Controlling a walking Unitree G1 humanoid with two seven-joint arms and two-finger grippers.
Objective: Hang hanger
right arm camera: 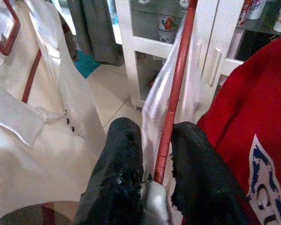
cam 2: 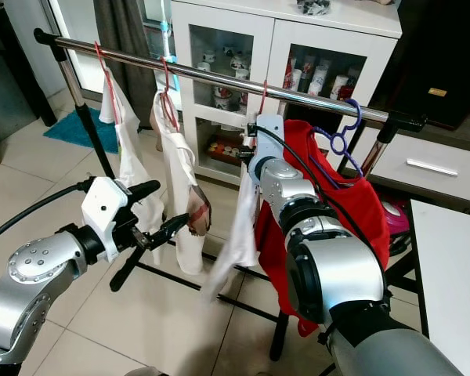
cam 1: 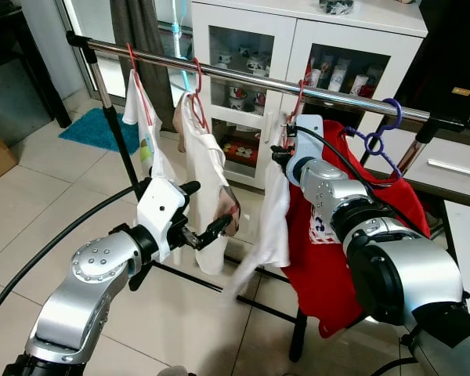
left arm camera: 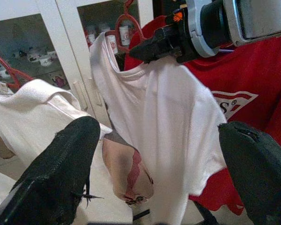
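Right wrist view has the right gripper pinching a red hanger between its two black fingers, up at the middle of the clothes rail. Four garments hang there: three white shirts and one red shirt on a purple hanger near the right end. Lower down, the left gripper is spread open beside the second white shirt.

Head eyes overlook rail; wrists close behind claws.
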